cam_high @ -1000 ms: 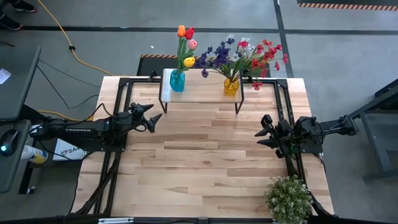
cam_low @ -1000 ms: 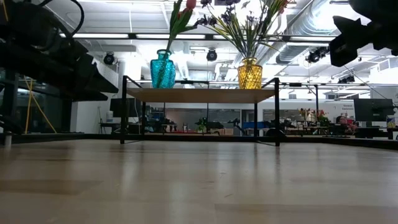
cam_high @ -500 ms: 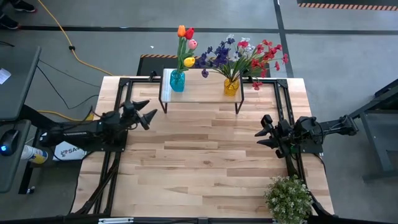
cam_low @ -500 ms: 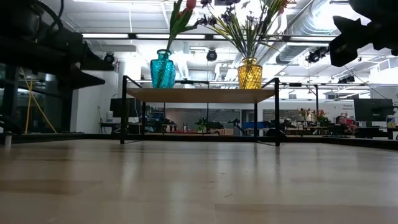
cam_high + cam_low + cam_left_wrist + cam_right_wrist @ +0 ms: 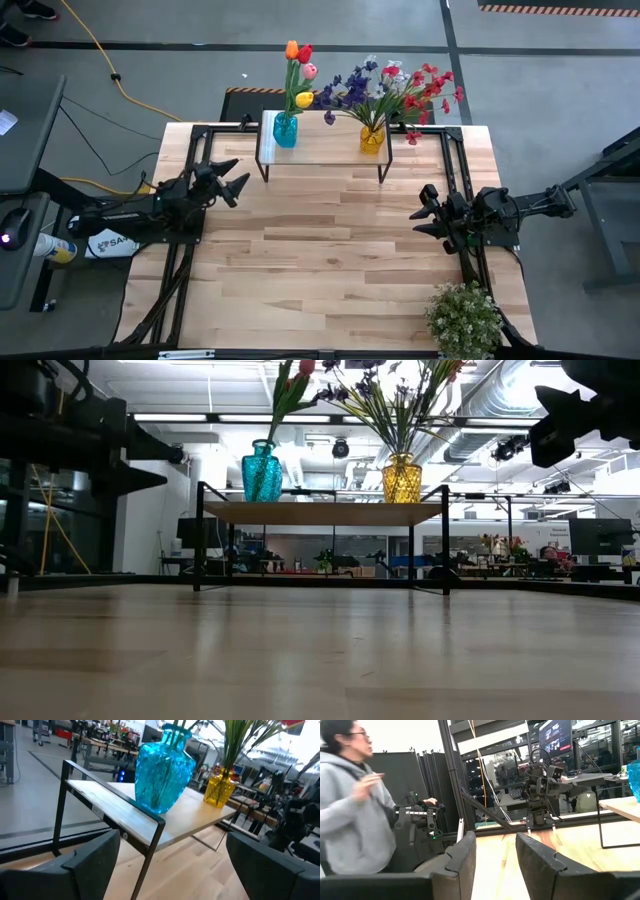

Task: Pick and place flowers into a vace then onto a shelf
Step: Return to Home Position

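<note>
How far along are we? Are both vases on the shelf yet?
Done: the blue vase and yellow vase, both holding flowers, stand on the shelf. In hand: nothing; the left tool and right tool are open and empty at the sides of the table. Left: seemingly only parking them.

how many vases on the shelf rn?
2. A blue vase stands at the end of the shelf nearer the left arm, and a yellow vase toward the end nearer the right arm. None seem hidden.
</note>
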